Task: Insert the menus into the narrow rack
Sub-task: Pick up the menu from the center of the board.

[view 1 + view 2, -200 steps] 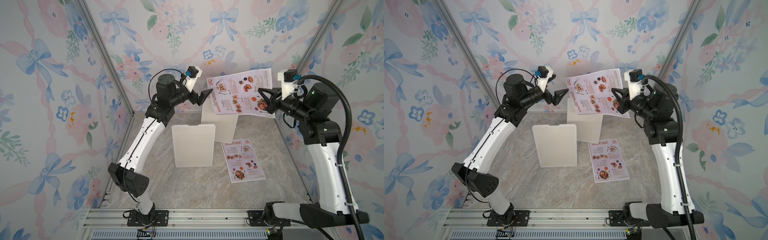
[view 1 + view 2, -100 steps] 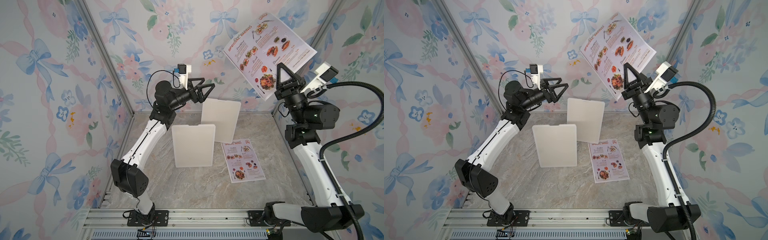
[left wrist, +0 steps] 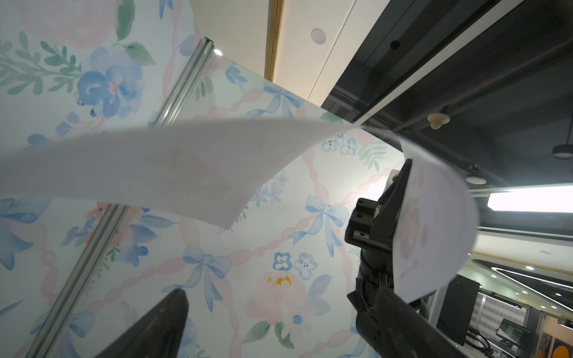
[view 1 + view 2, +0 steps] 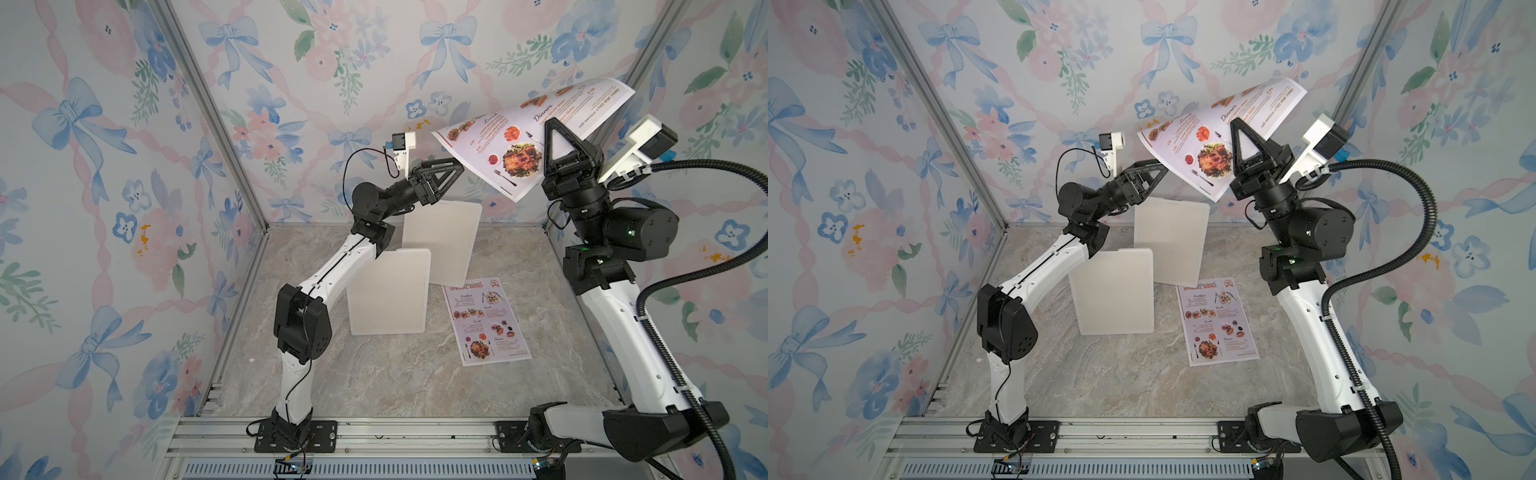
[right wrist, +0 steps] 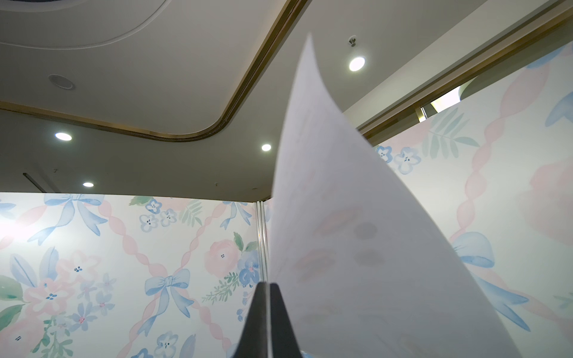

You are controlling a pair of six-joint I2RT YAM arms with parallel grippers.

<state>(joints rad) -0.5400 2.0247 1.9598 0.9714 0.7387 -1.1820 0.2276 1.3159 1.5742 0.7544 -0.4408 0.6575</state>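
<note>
1. Far left, the left arm [image 4: 332,274] is stretching up and across. Its jaws are gaping wide and gripping nothing. They are aiming at the drooping corner of the raised sheet, near it but not touching, probably to steady that floppy edge.
2. Beneath them, two white panels [image 4: 388,291] are standing upright on the table [image 4: 374,382], one behind the other (I am taking these for the rack). I cannot make out the slot from here.
3. Just right of the panels, the second menu [image 4: 484,320] is lying flat and face up on the table, untouched and waiting its turn.
4. High above, the first menu [image 4: 498,141] is hanging in mid-air. It is curling and sagging toward the left arm because it is being pinched at one edge only.
5. On the right, the right arm [image 4: 623,332] is pointing its jaws upward, and they are clamped fully together on that sheet's edge. The height is likely there to clear the panels before an edge-first descent.
</note>
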